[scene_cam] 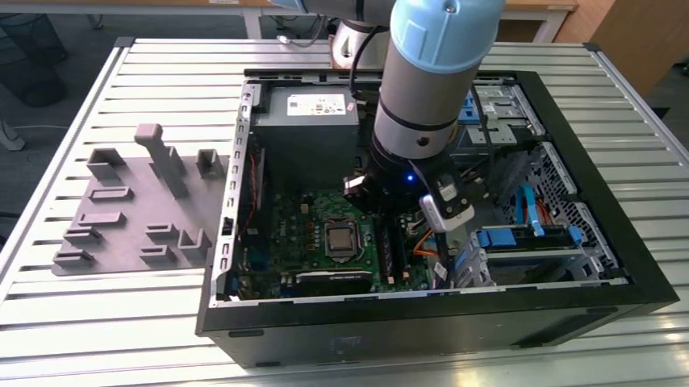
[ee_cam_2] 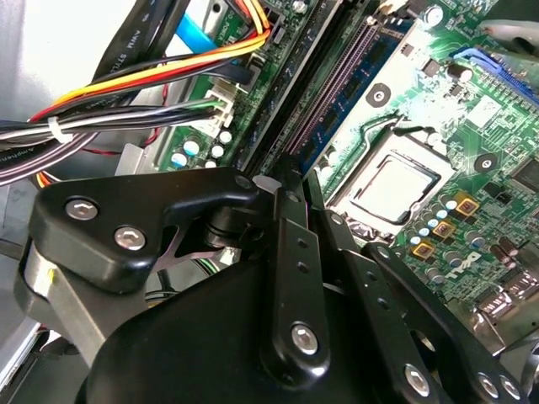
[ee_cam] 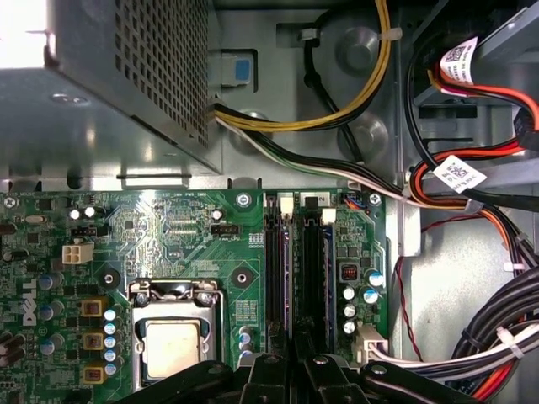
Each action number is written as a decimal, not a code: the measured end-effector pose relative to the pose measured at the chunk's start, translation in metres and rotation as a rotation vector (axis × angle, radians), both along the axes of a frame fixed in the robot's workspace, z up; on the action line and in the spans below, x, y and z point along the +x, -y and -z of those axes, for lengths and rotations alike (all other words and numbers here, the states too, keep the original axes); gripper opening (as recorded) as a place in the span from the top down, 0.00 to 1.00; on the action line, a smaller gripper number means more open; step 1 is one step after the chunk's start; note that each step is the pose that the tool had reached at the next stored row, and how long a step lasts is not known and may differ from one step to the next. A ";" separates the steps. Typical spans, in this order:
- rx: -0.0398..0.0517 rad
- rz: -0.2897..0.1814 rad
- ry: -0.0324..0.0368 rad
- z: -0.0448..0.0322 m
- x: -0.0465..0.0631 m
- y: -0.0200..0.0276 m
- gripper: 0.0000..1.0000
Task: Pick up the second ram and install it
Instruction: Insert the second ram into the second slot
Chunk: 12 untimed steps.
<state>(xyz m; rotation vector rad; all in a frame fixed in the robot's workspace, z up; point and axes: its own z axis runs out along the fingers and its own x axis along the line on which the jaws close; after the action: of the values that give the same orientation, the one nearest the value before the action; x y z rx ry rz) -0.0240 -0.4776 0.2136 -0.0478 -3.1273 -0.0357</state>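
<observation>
Inside the open computer case [scene_cam: 635, 282] on the slatted tabletop [scene_cam: 108, 322], the hand [ee_cam: 295, 370] hovers over the motherboard [ee_cam: 168, 236] memory slots [ee_cam: 313, 278], apparently clamped on the second ram [ee_cam_2: 313, 198]. Misalignment could jam the stick against a slot wall.

Overhead exterior; close wrist views, shared motherboard [ee_cam: 185, 244].

light: even, bright overhead | glare: power-supply box [ee_cam: 34, 34] (blown white) | case interior [scene_cam: 290, 173]: shadowed | focus: sharp
</observation>
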 end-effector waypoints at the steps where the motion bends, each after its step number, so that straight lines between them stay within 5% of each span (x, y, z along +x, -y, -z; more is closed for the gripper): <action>1: -0.0001 -0.002 0.0000 0.0000 0.000 0.0000 0.86; 12: -0.0003 -0.008 0.0000 0.0011 0.000 -0.0001 0.86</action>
<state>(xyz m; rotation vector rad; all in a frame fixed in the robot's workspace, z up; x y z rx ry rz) -0.0240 -0.4775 0.2125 -0.0346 -3.1274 -0.0352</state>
